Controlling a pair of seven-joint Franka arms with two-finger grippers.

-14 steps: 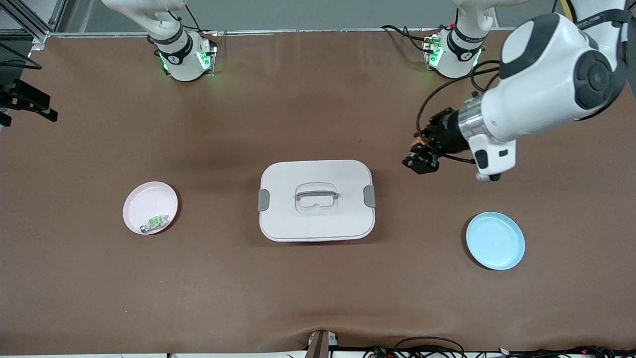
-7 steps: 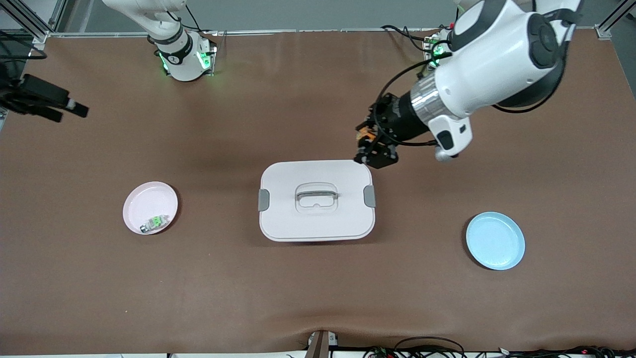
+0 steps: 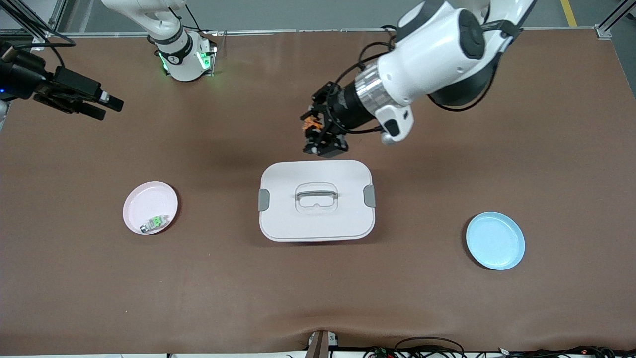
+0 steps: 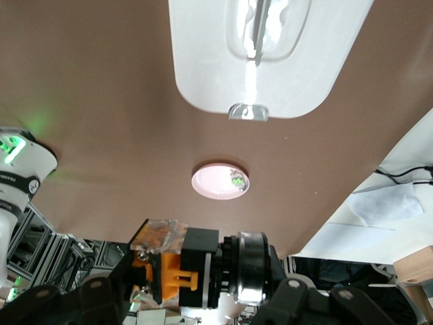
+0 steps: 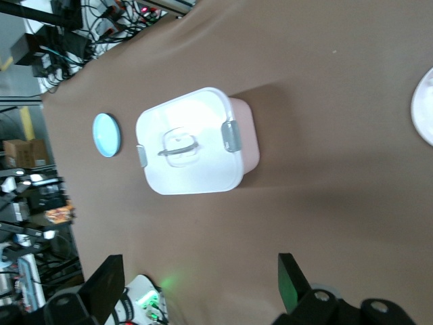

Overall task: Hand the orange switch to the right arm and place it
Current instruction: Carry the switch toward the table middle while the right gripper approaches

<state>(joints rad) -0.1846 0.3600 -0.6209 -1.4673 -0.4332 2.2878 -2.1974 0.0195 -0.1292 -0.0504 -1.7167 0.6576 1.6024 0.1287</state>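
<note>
My left gripper (image 3: 320,139) is shut on the orange switch (image 3: 310,124), a small black part with orange marks. It hangs over the table mat just off the white box's edge that faces the robot bases. The left wrist view shows the orange switch (image 4: 177,269) clamped crosswise in the left gripper (image 4: 189,288), its black and silvery barrel sticking out to one side. My right gripper (image 3: 102,104) is open and empty, in the air over the table's end by the right arm. In the right wrist view, the right gripper (image 5: 196,281) has wide-spread fingers (image 5: 103,284) with only mat between them.
A white lidded box (image 3: 278,223) with a handle and grey clips sits mid-table. A pink plate (image 3: 144,196) at the right arm's end holds a silvery part with green marks (image 3: 154,222). A blue plate (image 3: 495,240) lies at the left arm's end.
The left arm has swung toward the right arm's end with the switch, from near the blue plate to beside the box. The right gripper has reached farther in over the table.
</note>
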